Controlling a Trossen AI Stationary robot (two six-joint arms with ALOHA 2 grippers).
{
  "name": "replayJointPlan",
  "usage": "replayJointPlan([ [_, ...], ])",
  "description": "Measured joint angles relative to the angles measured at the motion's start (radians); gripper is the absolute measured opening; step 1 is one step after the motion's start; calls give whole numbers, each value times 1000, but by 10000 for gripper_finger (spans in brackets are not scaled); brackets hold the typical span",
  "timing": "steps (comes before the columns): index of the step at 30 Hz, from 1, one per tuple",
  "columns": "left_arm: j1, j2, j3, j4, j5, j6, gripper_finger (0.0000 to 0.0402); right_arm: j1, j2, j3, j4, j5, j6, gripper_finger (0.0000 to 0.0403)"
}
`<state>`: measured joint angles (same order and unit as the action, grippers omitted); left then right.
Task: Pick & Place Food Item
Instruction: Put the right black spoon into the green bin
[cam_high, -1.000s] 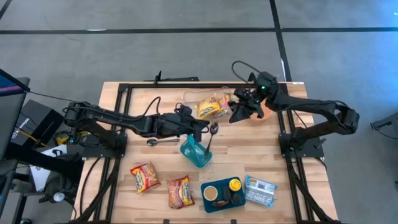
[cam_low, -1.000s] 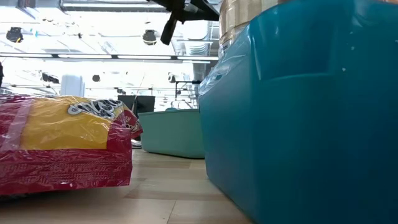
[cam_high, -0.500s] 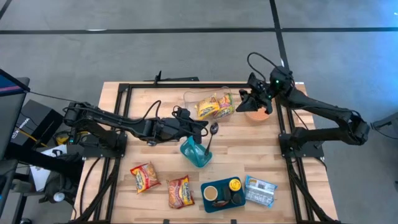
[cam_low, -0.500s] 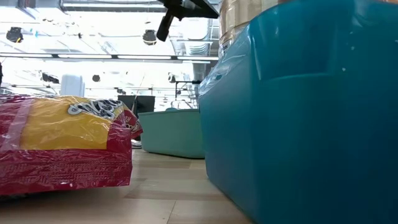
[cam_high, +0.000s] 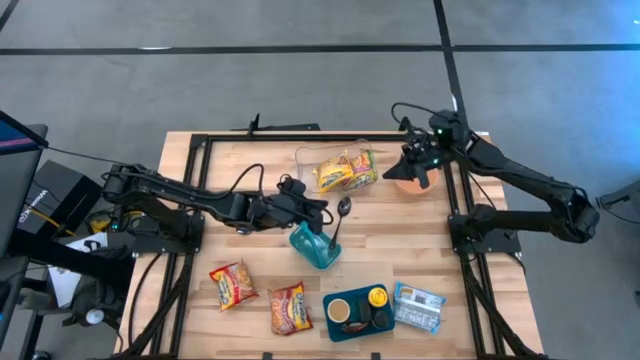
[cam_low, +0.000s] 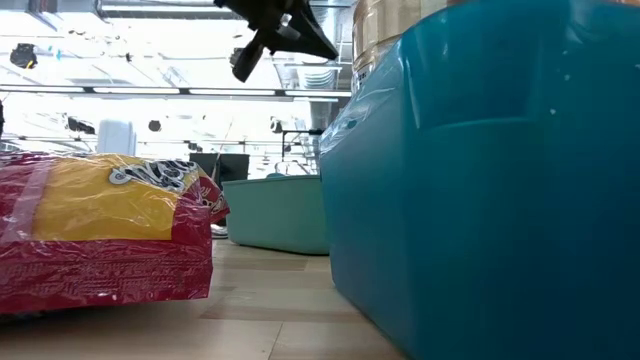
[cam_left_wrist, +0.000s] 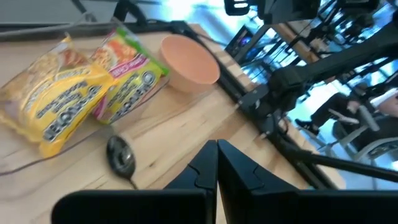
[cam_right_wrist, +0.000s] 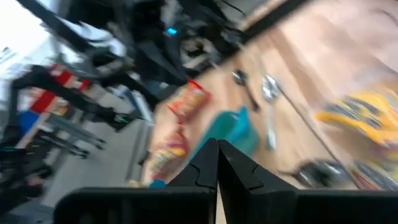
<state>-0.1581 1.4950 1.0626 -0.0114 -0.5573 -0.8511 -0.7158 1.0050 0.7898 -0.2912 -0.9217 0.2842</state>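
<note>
- Two grippers, both with fingers pressed together and nothing between them, as I read my views; the right gripper (cam_high: 408, 165) hangs over the orange bowl (cam_high: 410, 183) at the table's far right.
- My left gripper (cam_high: 318, 212) sits mid-table, just beside the spoon (cam_high: 342, 209) and the teal container (cam_high: 314, 246).
- The noodle packets (cam_high: 345, 171) lie in a clear tray (cam_high: 304, 158) between the grippers; two more snack bags (cam_high: 260, 296) rest on the near side of the wooden table (cam_high: 420, 240).
</note>
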Motion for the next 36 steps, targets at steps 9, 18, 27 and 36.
replayJointPlan([
  [9, 0, 0, 0, -61, 0, -27, 0, 1, 0, 0, -211, 208, -128, 0],
  [18, 0, 0, 0, 137, 3, -13, 0, 2, 1, 0, -229, 297, -138, 0],
  [27, 9, 5, 26, 252, 1, 39, 0, 2, 1, 0, -228, 299, -138, 0],
  [36, 30, 154, 252, 94, 15, 142, 0, 2, 1, 0, -225, 299, -137, 0],
])
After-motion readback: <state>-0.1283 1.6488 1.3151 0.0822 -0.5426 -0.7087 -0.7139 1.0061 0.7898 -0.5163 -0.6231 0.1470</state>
